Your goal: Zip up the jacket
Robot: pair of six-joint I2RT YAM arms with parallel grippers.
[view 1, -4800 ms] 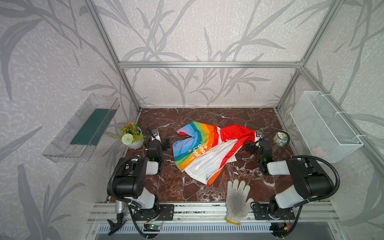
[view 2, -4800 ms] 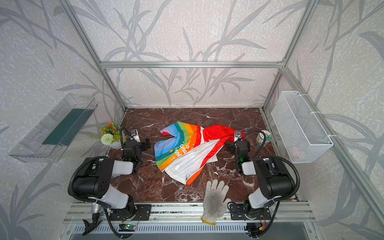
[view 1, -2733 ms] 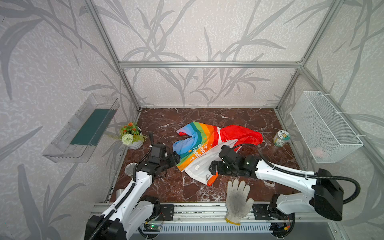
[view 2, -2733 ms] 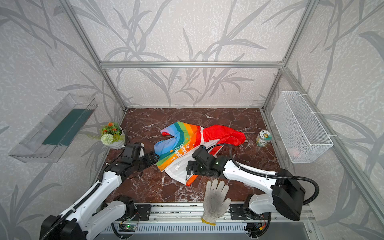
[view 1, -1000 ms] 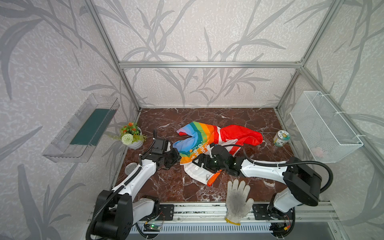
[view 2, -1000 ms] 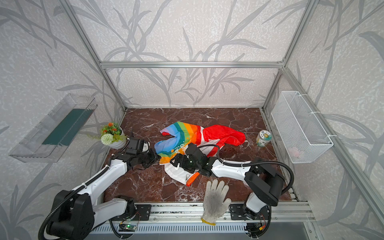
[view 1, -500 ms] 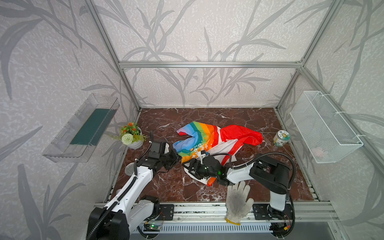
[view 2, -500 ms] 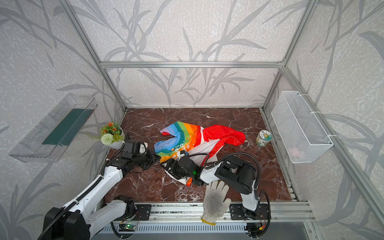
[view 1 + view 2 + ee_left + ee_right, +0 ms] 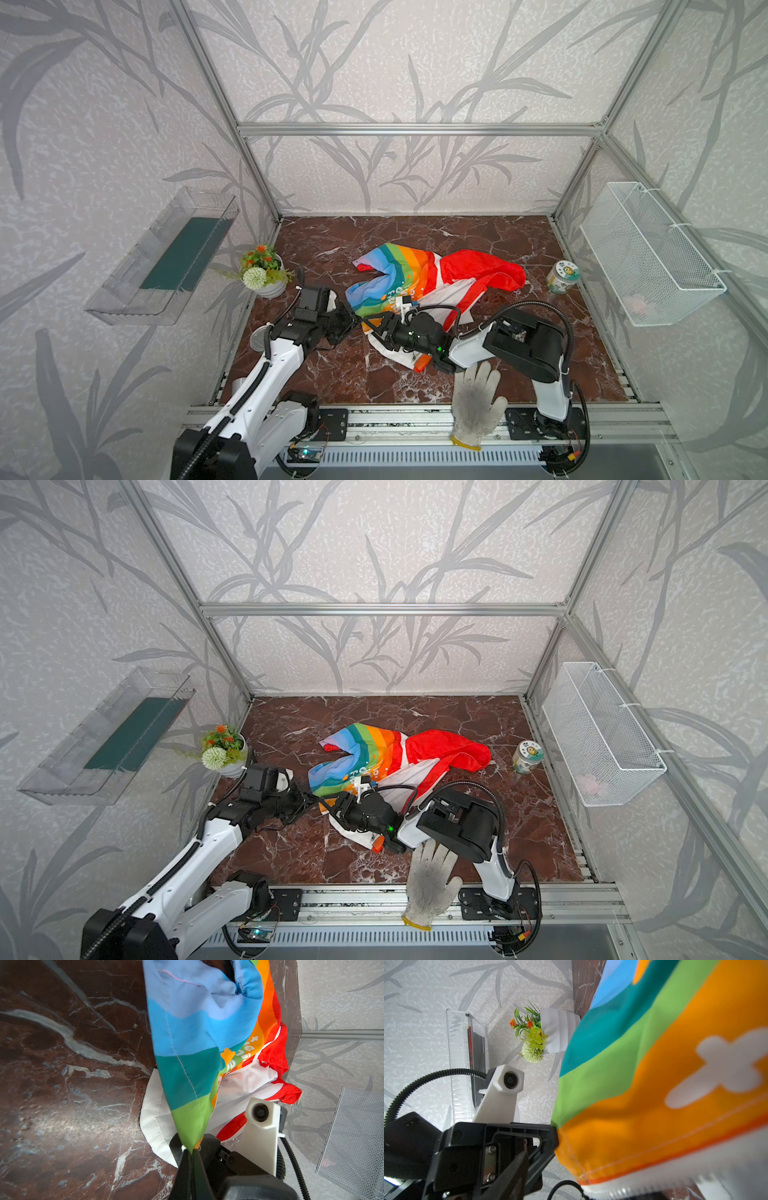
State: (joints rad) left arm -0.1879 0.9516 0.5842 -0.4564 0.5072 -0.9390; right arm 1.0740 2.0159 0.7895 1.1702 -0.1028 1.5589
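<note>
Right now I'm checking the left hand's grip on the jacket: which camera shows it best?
The left wrist view: the left hand is shut on a green corner of the jacket, close up. Both top views show that pinch only small, between the arms. The right wrist view shows it side-on, partly blurred.

White lettering on the jacket (image 9: 197, 1039) is cut off, perhaps "le" beside a plus sign; nothing else legible

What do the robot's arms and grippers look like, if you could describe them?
The left arm and right arm have white shells with black joints. The left gripper and right gripper are black, angular, each beside a white camera housing. Black ribbed cables loop along both arms; a green light glows on the right one.
</note>
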